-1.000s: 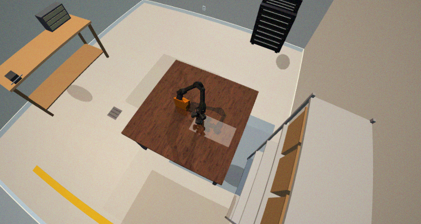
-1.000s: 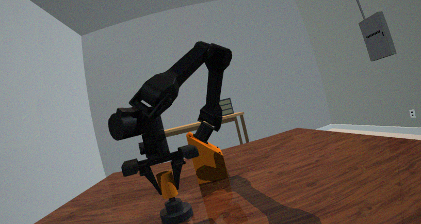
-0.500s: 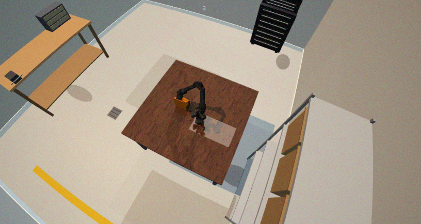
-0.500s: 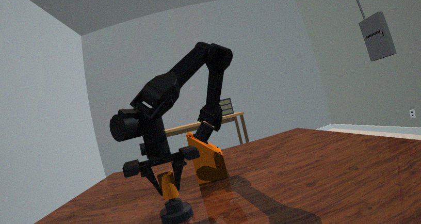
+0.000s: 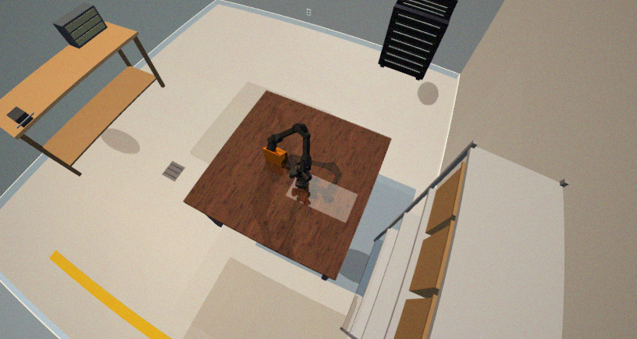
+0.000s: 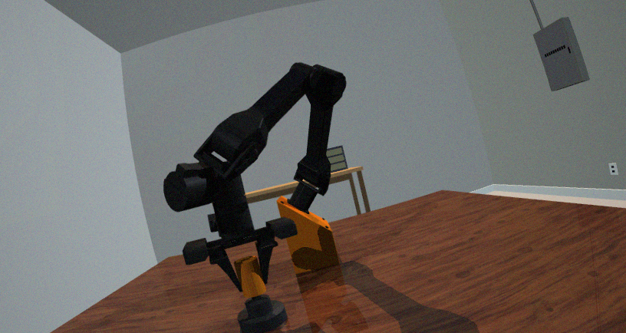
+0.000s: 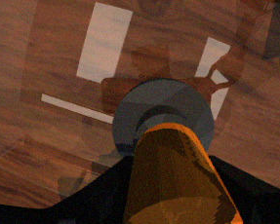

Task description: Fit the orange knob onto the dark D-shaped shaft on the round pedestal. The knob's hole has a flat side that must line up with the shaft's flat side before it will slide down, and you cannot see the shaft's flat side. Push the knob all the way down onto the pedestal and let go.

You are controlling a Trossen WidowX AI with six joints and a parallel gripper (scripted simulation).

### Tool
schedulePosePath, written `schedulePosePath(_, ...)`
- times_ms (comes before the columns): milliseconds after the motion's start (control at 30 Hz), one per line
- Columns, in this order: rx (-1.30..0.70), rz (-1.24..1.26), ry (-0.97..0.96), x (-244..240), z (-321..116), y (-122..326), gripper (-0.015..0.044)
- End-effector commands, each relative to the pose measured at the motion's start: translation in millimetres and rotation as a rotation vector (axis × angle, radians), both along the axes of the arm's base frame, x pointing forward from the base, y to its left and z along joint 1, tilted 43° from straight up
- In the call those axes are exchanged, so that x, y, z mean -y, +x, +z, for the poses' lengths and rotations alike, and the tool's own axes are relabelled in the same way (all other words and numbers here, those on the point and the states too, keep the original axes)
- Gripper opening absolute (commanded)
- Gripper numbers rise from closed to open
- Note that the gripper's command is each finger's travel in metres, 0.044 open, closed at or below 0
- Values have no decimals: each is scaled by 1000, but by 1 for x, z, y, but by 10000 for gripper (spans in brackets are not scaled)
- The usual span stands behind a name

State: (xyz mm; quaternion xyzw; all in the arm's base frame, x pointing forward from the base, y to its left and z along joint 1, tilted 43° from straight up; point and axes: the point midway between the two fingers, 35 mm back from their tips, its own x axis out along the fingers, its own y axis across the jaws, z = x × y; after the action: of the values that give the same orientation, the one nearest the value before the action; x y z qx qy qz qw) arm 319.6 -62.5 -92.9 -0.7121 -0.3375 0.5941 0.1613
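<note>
The orange knob (image 6: 252,278) (image 7: 168,170) stands nearly upright over the round dark pedestal (image 6: 262,318) (image 7: 132,109). My gripper (image 6: 252,285) (image 7: 170,163) is shut on the knob, with one finger on each side. In the exterior view the knob's lower end is at the pedestal's narrower upper step, with little or no gap visible. The D-shaped shaft is hidden, and I cannot tell how far down it the knob sits. In the wrist view the knob covers the near part of the step. In the top view the arm hides the knob.
The arm's orange base block (image 5: 275,156) (image 6: 308,247) stands on the brown wooden table (image 5: 250,180) (image 6: 482,252), behind the pedestal in the exterior view. Pale reflections and the arm's shadow lie on the table top. A workbench, a black drawer cabinet and shelving stand away from the table.
</note>
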Motion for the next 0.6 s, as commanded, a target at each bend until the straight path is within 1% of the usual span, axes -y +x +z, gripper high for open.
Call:
schedulePosePath(0,29,29,-3,0,0,1,0)
schedulePosePath(567,-42,-49,5,-9,-9,1,0)
